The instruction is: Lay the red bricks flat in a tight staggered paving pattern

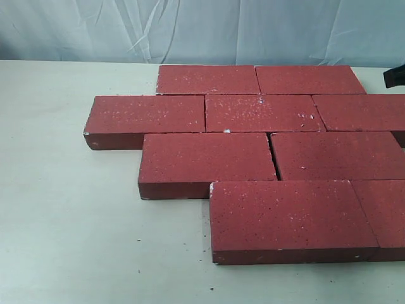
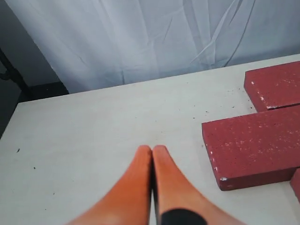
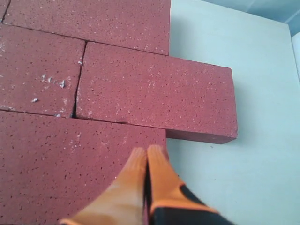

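Note:
Several red bricks lie flat in four staggered rows on the pale table, sides touching, with a thin gap between the two in the third row. My left gripper is shut and empty over bare table, apart from the brick end beside it. My right gripper is shut and empty, its tips over the corner of a brick at the pattern's edge. Only a dark bit of the right arm shows in the exterior view; the left arm is out of that view.
A white cloth backdrop hangs behind the table's far edge. Bare tabletop lies left of and in front of the bricks, and beside the pattern in the right wrist view.

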### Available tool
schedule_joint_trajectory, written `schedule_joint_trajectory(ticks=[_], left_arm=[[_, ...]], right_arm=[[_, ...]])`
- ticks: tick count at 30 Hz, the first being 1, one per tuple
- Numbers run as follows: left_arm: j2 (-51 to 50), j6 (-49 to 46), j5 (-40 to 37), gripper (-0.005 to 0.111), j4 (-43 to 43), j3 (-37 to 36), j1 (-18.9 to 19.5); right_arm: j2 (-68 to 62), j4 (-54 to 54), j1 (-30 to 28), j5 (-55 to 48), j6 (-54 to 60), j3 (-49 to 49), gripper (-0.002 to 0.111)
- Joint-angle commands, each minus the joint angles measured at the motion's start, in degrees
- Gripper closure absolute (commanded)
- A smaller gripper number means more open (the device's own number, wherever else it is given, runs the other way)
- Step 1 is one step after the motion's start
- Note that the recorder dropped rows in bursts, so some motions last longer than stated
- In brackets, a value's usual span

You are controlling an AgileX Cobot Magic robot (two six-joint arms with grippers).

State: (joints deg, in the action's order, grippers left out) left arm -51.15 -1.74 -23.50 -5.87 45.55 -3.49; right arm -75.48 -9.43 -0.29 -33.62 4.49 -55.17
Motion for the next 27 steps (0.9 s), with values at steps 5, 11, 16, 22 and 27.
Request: schedule_joint_trajectory(ticks=[5, 11, 16, 22, 27], left_arm=[[20.60, 0.62, -6.53, 0.107, 6.64, -8.51, -0.10], [27.98, 0.62, -14.12, 0.107, 11.21, -8.51, -0.10], [28.42, 0.31, -14.12, 0.107, 10.37, -8.51, -0.10], [28.42, 0.31, -12.34, 0.107, 7.15, -8.51, -0.10], [28.42, 0.31, -12.68, 0.107, 7.26, -8.62, -0.10]], right_arm=[[0.52, -0.27, -0.26, 1.16, -0.24, 0.46, 0.109], [0.52, -0.27, -0.26, 1.16, -0.24, 0.46, 0.109], [0.52, 0.60, -0.26, 1.02, -0.24, 0.46, 0.109], [0.52, 2.55, -0.26, 1.15, -0.24, 0.46, 0.109], [0.52, 2.55, -0.26, 1.15, -0.24, 0.46, 0.109]])
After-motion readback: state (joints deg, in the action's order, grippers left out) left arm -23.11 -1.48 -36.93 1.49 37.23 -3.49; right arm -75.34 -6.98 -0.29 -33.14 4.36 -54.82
